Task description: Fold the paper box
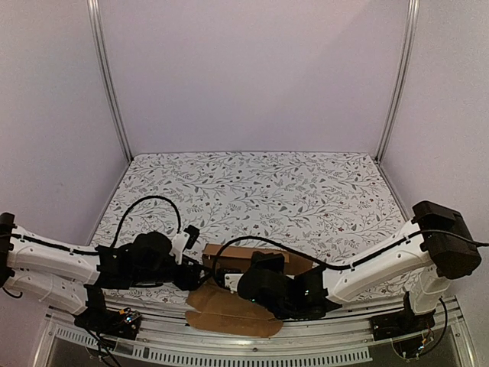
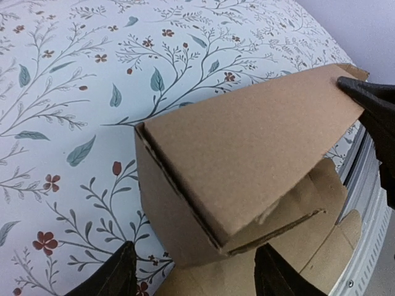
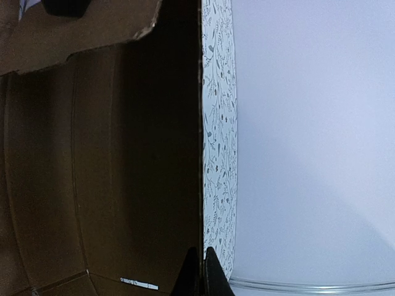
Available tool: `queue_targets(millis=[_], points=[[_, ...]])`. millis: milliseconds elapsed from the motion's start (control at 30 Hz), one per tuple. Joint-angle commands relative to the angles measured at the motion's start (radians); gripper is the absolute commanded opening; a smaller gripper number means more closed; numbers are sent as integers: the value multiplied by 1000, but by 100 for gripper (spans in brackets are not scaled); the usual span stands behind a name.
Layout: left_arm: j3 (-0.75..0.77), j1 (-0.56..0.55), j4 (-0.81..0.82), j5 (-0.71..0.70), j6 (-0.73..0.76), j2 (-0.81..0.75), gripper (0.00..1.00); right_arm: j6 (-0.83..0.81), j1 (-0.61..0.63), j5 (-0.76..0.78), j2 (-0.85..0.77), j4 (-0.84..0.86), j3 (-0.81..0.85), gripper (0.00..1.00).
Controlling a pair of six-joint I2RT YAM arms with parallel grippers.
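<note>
Overhead, the right hand (image 3: 199, 270) covers much of the paper box (image 1: 229, 258).

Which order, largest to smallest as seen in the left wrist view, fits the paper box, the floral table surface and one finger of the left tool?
1. floral table surface, taking the most area.
2. paper box, enlarged by nearness.
3. left tool's finger, only its tip showing.
</note>
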Motion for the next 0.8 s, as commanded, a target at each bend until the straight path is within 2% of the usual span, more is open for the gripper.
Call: queue_targets(millis=[0,300,500,767], points=[[31,-25,11,-47,17,38,64,54,9,-41,-43,-67,32,0],[43,-41,25,-103,6,55,62,95,17,-56,-34,-118,39,0],[41,-47,50,-129,0,64,53,125,30,-47,-1,-153,50,0],[43,-63,55,-162,-15,89,48,174,55,-40,30,-199,74,0]])
